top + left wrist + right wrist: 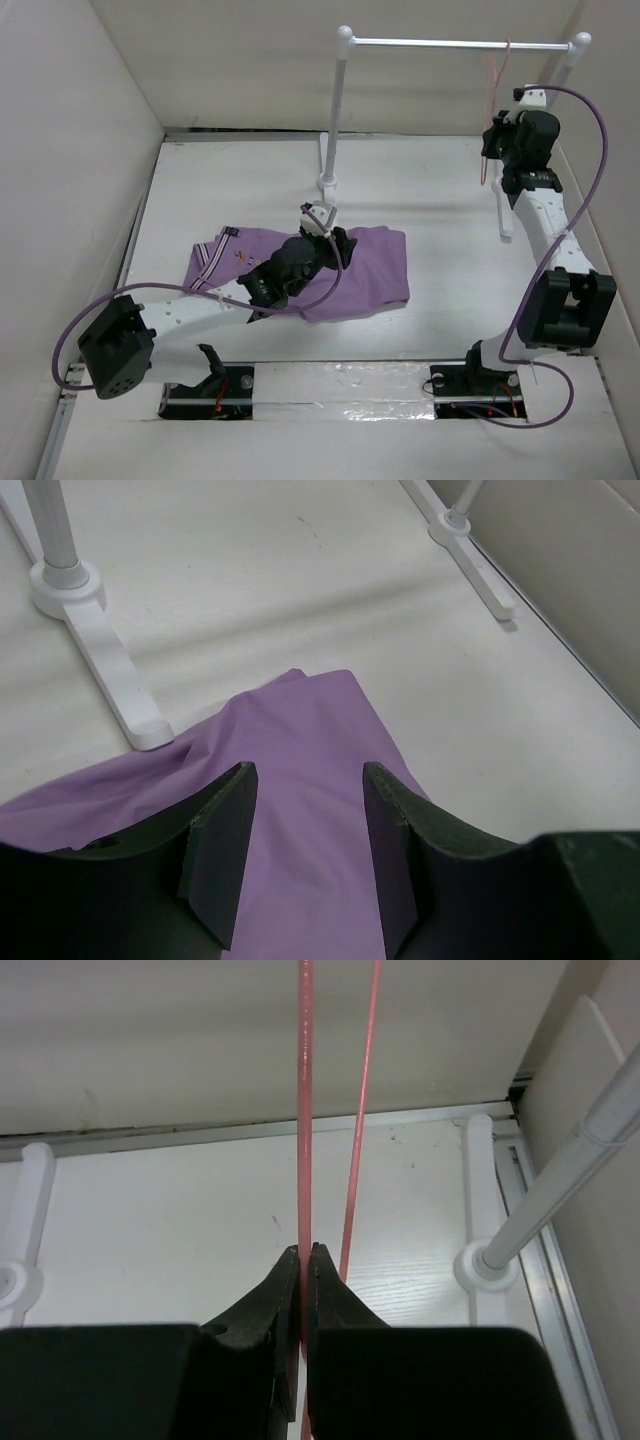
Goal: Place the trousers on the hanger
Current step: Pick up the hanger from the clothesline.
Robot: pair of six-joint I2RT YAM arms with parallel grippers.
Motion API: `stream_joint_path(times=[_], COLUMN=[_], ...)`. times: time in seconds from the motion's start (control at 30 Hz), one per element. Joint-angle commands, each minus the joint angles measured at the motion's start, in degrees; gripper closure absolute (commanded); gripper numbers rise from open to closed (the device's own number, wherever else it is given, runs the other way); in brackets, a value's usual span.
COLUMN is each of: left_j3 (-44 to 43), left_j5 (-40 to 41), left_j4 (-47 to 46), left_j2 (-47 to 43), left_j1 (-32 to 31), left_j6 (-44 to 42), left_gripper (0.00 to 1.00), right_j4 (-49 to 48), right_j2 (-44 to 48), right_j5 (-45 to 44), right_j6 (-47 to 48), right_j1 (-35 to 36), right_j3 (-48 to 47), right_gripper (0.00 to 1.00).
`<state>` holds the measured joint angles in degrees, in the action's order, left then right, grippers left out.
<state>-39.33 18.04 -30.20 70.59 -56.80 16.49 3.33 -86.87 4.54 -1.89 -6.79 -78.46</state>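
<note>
Trousers [375, 268] of light purple cloth are seen from the top external camera spread flat on the white table [230, 175], the striped waistband [205, 262] turned toward the left wall, well apart from the pink-red wire hanger [493, 75], which is hooked over the silver bar of the white rail stand [450, 43] at the far right. The left gripper [343, 243] is held well above the middle of the cloth, presumably so that a fold can be picked up, while the right gripper [488, 142] is raised beside the hanging wire, judged to be steadying it for the garment. In the left wrist view, the left gripper [307, 772] is held partly open, its dark fingers [222, 840] seen on either side of a purple fold near the far edge of the trousers [300, 730]. Nothing is grasped, and the pads are clear of the cloth. A white foot of the stand [110, 675] lies just beside that edge. In the right wrist view, the right gripper [304, 1252] is clenched on one upright strand of the hanger [304, 1110], the wire pinched between the tips with no gap left. A second strand [360, 1110] runs free just to its right, and the stand's upright post rises at the right edge.
</note>
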Motion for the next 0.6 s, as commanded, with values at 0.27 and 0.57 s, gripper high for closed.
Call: stream_joint_path(times=[0.27, 0.57], left_j3=[-1.6, -0.9], left_j5=[-0.3, -1.2], left_j4=[-2.3, -4.1], left_j2=[1.0, 1.0], left_j1=[0.1, 0.1], left_j6=[-0.1, 0.4], left_gripper=[0.53, 0.41], right_j4=[-7.3, -6.9], right_j2=[12.5, 19.3], right_j5=[4.7, 4.1], right_j6=[-1.2, -3.1], right_j1=[0.4, 1.4], right_j3=[4.5, 15.9], right_gripper=[1.00, 1.00])
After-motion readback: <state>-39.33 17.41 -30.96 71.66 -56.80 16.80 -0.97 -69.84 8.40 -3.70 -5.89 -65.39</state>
